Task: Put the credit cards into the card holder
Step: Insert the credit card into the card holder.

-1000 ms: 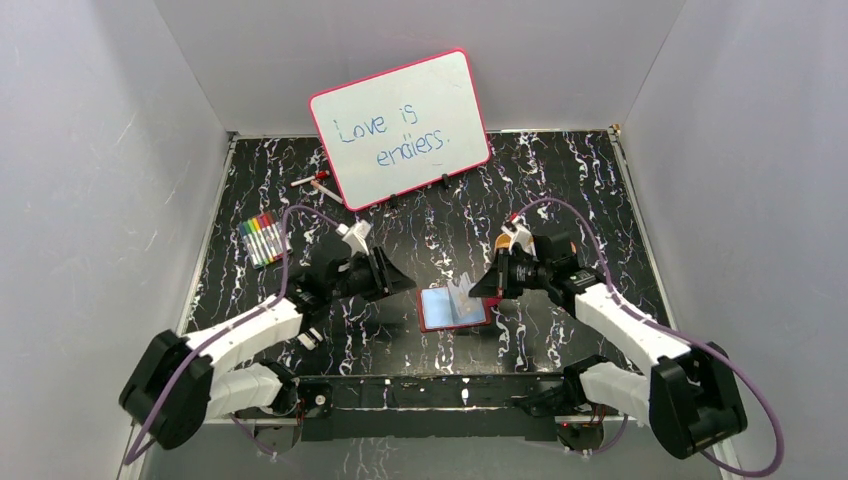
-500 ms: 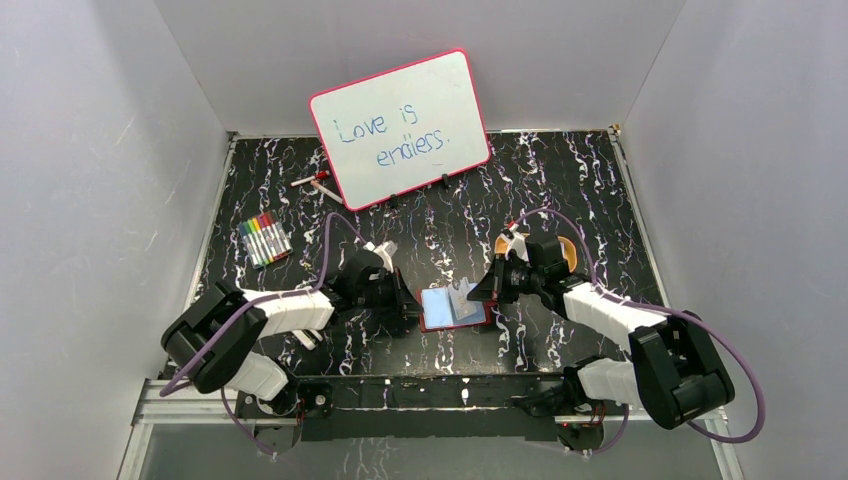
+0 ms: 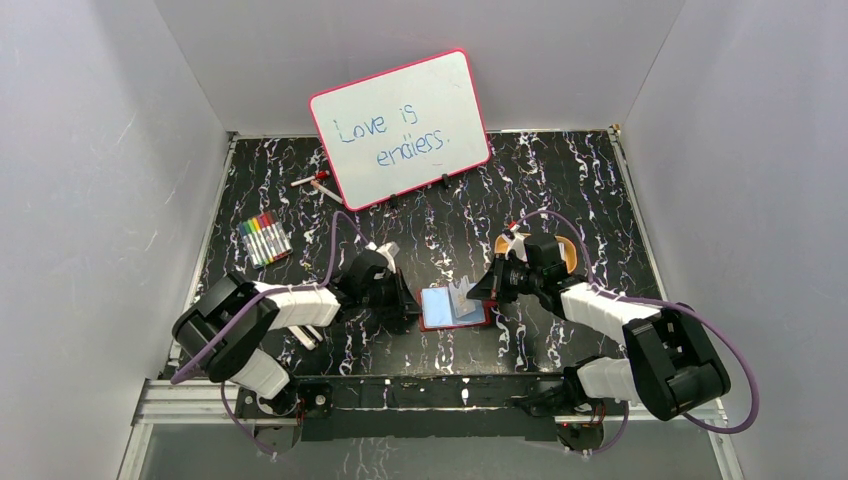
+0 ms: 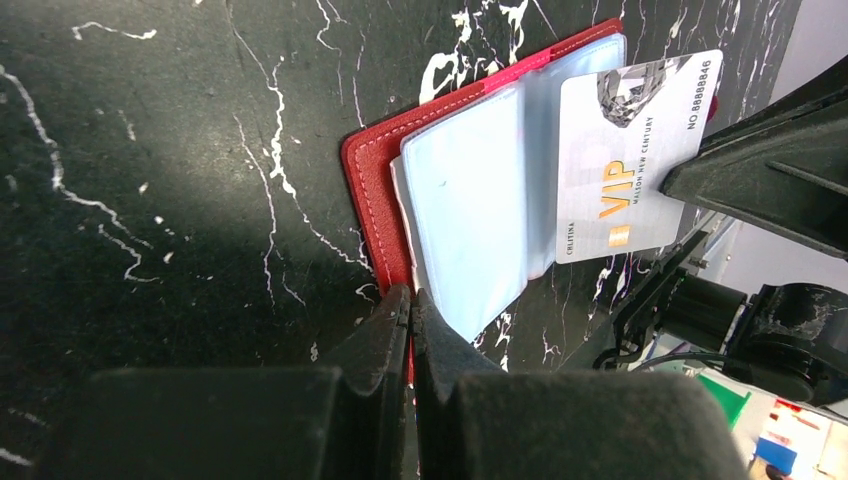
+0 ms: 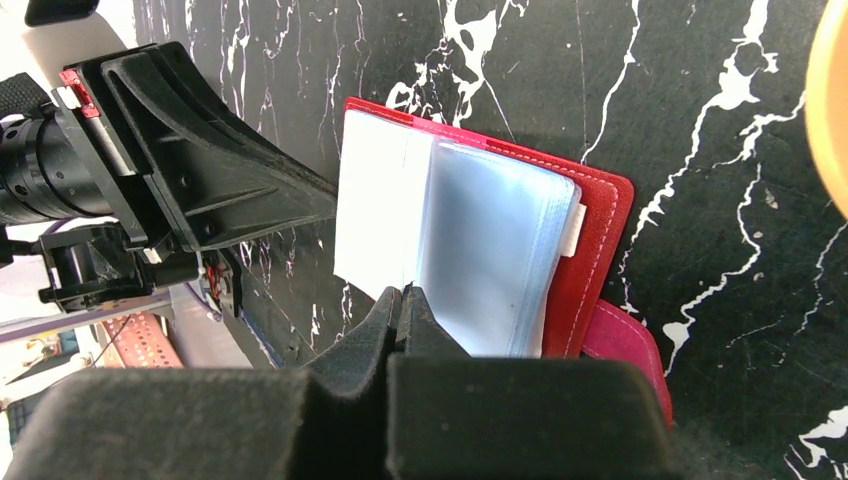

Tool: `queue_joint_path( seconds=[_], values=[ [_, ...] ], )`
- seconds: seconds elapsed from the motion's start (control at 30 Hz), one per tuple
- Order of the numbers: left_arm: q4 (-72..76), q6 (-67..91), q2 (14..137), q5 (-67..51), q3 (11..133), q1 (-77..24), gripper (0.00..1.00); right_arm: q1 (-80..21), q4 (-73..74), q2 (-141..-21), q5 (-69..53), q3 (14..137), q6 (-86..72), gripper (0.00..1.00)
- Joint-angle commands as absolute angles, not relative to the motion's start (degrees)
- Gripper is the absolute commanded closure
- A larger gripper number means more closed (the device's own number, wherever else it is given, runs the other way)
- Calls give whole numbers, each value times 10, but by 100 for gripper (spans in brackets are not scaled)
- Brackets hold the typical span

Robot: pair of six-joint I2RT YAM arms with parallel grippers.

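We see the left gripper (image 4: 411,300) newly arrived at the card holder (image 3: 452,308). A second ago it hung partly open, off to the holder's left; now its jaws are pinched together on the edge of the holder's red left cover. We judge this pins the holder down so the other arm can push a card in. The right gripper (image 5: 403,295), at the holder's right, is clamped tight on a credit card (image 4: 630,160), as before. The holder lies open and flat, spread left to right, its spine pointing toward the whiteboard (image 3: 400,128) well behind it. The card tilts over the holder's right half with its long axis along the spine, one long edge meeting the pale blue pockets (image 4: 470,200).
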State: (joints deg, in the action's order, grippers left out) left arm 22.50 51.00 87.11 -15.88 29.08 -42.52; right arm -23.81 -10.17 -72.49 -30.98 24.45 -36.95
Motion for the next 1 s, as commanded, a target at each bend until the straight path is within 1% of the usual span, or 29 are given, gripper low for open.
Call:
queue_joint_path(
  seconds=[0.0,0.03,0.17,0.2,0.3,0.4,0.47,0.63,0.73,0.97],
  values=[
    [185,493,823,-122,308,-427,100,-240,-141,-723,-311,237,-377,100],
    [179,493,814,-114,308,-427,99,-240,-140,-721,-311,237,-377,100],
    [144,489,794,-102,314,-427,77,-240,-132,-712,-310,237,-375,100],
    [142,490,793,-102,314,-427,73,-240,-130,-711,-309,237,-373,100],
    [156,494,798,-114,314,-427,65,-240,-129,-714,-308,235,-371,100],
    [192,513,808,-142,314,-427,54,-240,-133,-712,-308,231,-374,100],
    [205,522,821,-156,318,-427,51,-240,-134,-711,-307,230,-374,100],
    [220,534,856,-169,322,-426,50,-240,-134,-713,-307,230,-374,100],
    [229,541,867,-175,321,-426,52,-240,-134,-712,-307,229,-373,100],
    [242,550,866,-182,314,-427,64,-240,-134,-714,-308,229,-371,100]
  ],
)
